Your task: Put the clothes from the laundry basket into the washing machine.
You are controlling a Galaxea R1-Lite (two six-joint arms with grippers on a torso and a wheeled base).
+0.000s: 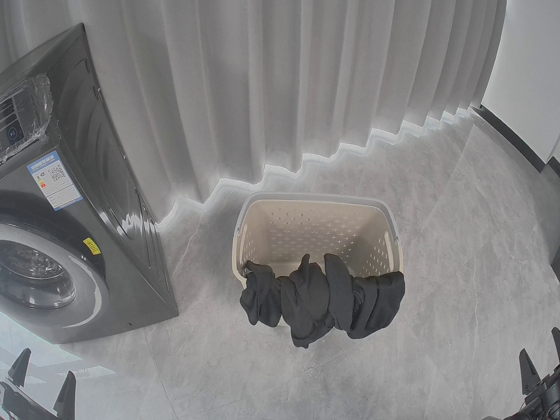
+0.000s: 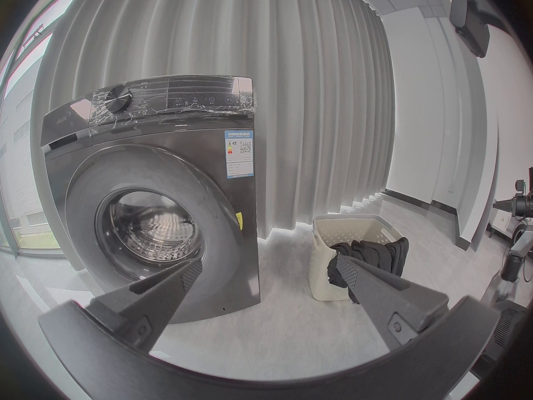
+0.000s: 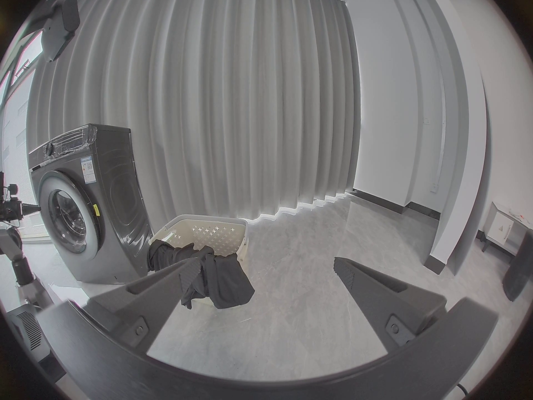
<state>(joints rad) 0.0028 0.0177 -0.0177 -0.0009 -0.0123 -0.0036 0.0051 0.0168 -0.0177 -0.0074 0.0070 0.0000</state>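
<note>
A cream laundry basket (image 1: 318,202) stands on the grey floor before the curtain. Dark clothes (image 1: 321,301) hang over its near rim and spill down the outside. The basket (image 2: 355,230) and clothes (image 2: 369,254) also appear in the left wrist view, and the clothes (image 3: 214,273) in the right wrist view. A dark grey washing machine (image 1: 70,217) stands at the left with its round glass door shut. My left gripper (image 1: 41,377) is low at the near left, open and empty. My right gripper (image 1: 542,357) is low at the near right, open and empty.
A long white curtain (image 1: 262,71) hangs behind basket and machine. A white wall with a dark skirting (image 1: 513,135) runs along the right. Bare grey floor (image 1: 233,368) lies between me and the basket. A small cabinet (image 3: 502,229) stands far off by that wall.
</note>
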